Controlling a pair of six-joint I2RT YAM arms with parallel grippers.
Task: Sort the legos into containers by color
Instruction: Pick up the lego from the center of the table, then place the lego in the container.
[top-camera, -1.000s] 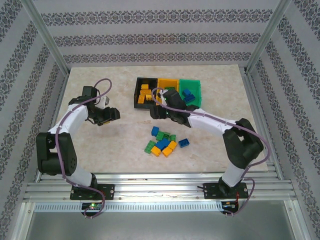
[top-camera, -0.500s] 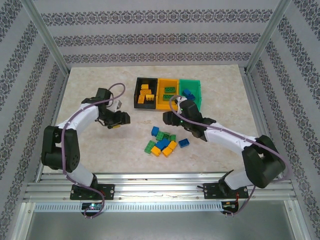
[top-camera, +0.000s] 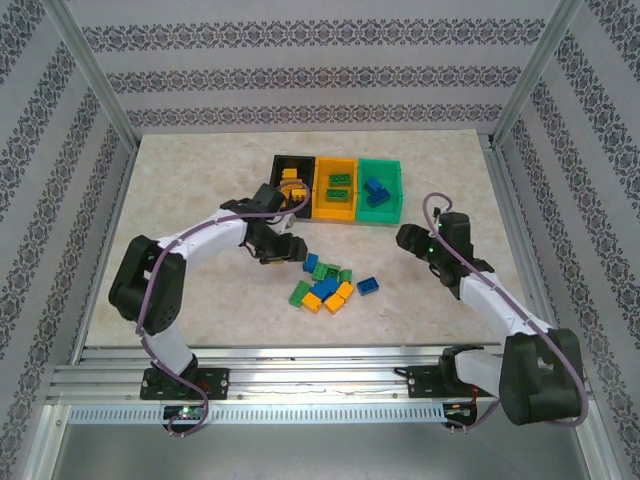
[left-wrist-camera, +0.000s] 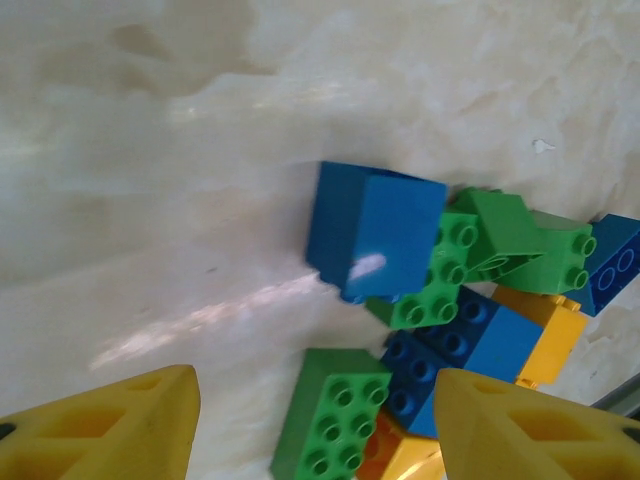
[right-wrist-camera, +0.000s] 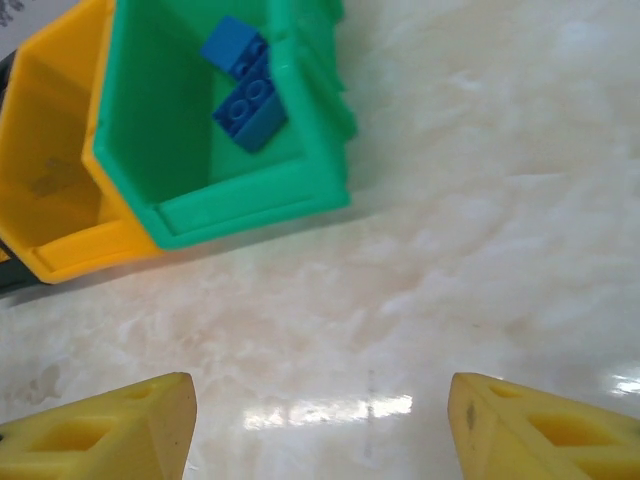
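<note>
The legos (top-camera: 328, 281) lie in a loose pile of blue, green and yellow-orange bricks at mid-table. My left gripper (top-camera: 293, 250) hovers at the pile's upper left edge. Its yellow fingers (left-wrist-camera: 120, 425) stand open, with a green brick (left-wrist-camera: 335, 420) on the table below them and a blue brick (left-wrist-camera: 375, 232) just beyond. The containers sit behind in a row: a black bin (top-camera: 277, 172) with yellow-orange bricks, a yellow-orange bin (top-camera: 336, 208) with green bricks, and a green bin (top-camera: 397, 190) with blue bricks (right-wrist-camera: 245, 85). My right gripper (top-camera: 406, 238) is open over bare table, right of the pile, in front of the green bin (right-wrist-camera: 215, 205).
The marble-look table (top-camera: 190, 290) is fenced by an aluminium frame (top-camera: 90, 80) and patterned walls. Bare tabletop lies left of the pile and at the right side (top-camera: 470, 190). A single blue brick (top-camera: 368, 286) sits at the pile's right edge.
My left gripper swung right from the table's left side to the pile's edge. My right gripper pulled back from the bins toward the right and now hangs over bare table.
</note>
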